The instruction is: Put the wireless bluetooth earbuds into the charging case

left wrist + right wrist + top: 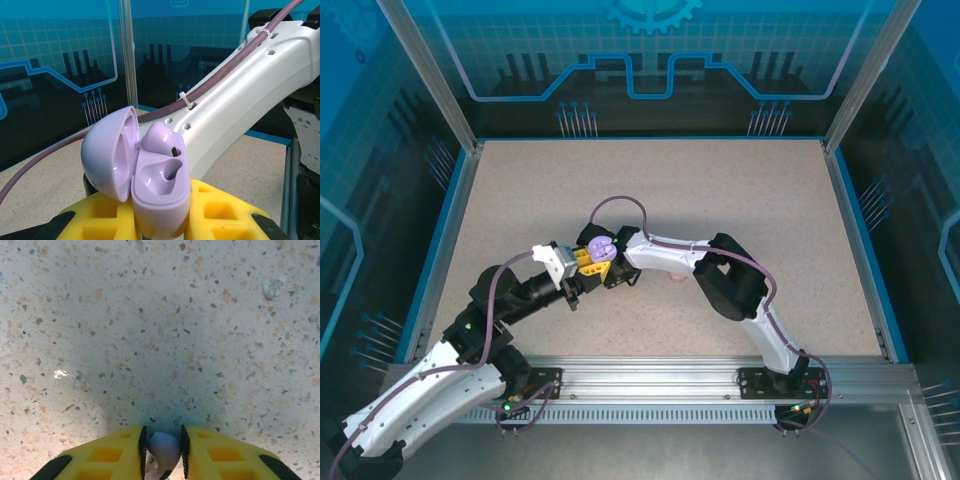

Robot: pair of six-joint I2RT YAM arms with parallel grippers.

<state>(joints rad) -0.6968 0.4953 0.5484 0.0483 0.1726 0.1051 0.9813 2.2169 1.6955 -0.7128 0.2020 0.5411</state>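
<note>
My left gripper (161,220) is shut on a lilac charging case (159,186), held upright between its yellow fingers (227,210). The case's lid (107,155) is swung open to the left. One lilac earbud (161,139) sits in the far slot, and the near slot is hollow. From above, the case (600,248) is at the table's middle, where both arms meet. My right gripper (163,441) points down at the tabletop, shut on a second pale lilac earbud (164,449) between its black pads. That bud's lower part is hidden.
The right arm's white forearm (240,100) and its purple cable (210,80) cross close behind the case. A small pink thing (677,280) peeks out under the right arm. Speckled tabletop (650,190) stretches behind the arms, bounded by blue walls.
</note>
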